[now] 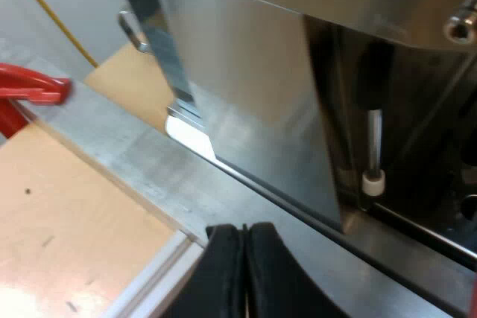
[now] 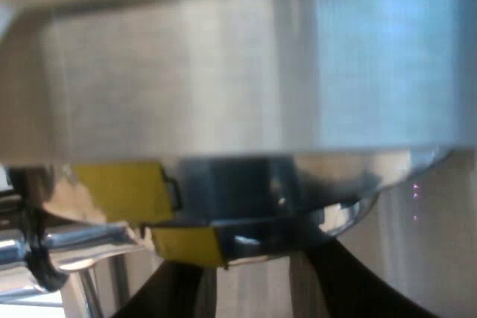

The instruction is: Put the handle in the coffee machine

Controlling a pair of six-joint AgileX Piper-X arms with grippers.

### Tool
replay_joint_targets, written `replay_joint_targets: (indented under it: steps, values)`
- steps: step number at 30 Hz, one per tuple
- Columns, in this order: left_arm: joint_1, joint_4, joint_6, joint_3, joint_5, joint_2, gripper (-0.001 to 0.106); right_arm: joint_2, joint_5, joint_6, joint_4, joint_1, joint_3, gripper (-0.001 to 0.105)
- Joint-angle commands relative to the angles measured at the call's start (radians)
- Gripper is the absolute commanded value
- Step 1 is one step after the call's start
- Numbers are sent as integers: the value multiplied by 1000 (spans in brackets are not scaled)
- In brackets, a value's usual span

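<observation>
Left gripper (image 1: 244, 232): black fingers clenched, near the stainless-steel espresso machine (image 1: 253, 94). Right gripper (image 2: 253, 267): released, beneath a shiny rounded metal body (image 2: 246, 217).

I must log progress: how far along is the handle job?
Done: nothing I can confirm. In hand: the right claw, open, is close under a round metal part; the left claw, shut, hangs beside the machine. Left: the locking into the machine's front, as far as I can tell.

No text, label or number can be read.
</observation>
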Motion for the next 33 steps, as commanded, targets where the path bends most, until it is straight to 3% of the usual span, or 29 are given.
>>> replay_joint_targets:
  steps: [1, 5, 7, 10, 28, 33]
  values:
    - [-15, 58, 14, -28, -45, -5, 1, -37, 10, -5, -128, -6, -23, 27]
    - [-24, 123, 63, -47, -66, -5, 1, -37, 10, -5, -128, -6, -23, 27]
    - [-27, 228, 156, -69, -89, -5, 1, -37, 10, -5, -128, -6, -23, 27]
    - [-27, 300, 208, -74, -91, -5, 1, -37, 10, -5, -128, -6, -23, 27]
    - [-27, 404, 223, -70, -72, -5, 1, -37, 10, -5, -128, -6, -23, 27]
    - [-27, 464, 261, -70, -50, -5, 1, -37, 10, -5, -128, -6, -23, 27]
